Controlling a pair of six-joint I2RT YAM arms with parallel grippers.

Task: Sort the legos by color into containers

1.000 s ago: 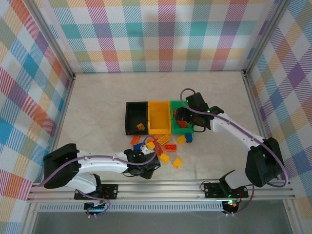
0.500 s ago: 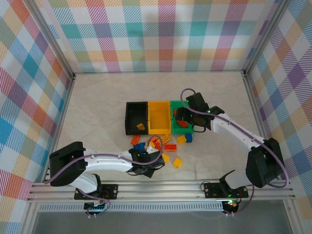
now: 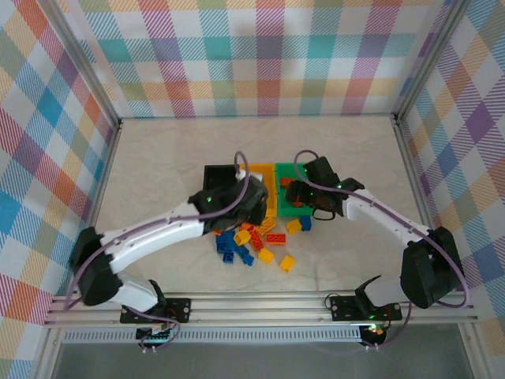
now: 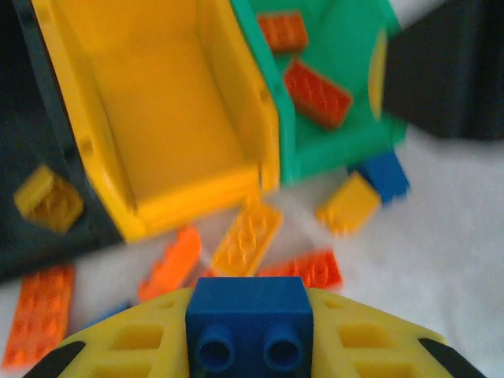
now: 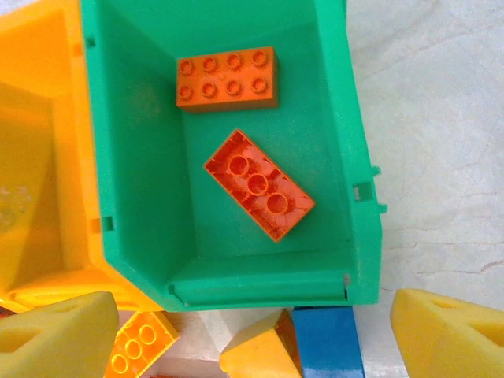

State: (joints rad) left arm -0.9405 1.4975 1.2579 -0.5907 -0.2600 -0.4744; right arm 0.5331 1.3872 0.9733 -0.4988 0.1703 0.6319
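Operator: Status of left gripper (image 3: 252, 202)?
Technician: Fingers clenched on one blue brick (image 4: 249, 315). Yellow bin (image 4: 157, 150) lies directly ahead of the fingertips, black bin (image 4: 24, 142) ahead-left, green bin (image 4: 331, 153) ahead-right. Loose bricks (image 4: 246, 240) lie between the fingertips and the bins.
Operator: Right gripper (image 3: 293, 192)?
Technician: Fingers released, grasping nothing. Green bin sits just ahead, containing two orange-red bricks (image 5: 258, 185).

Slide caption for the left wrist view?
Left gripper shut on a blue lego, with the yellow bin ahead.
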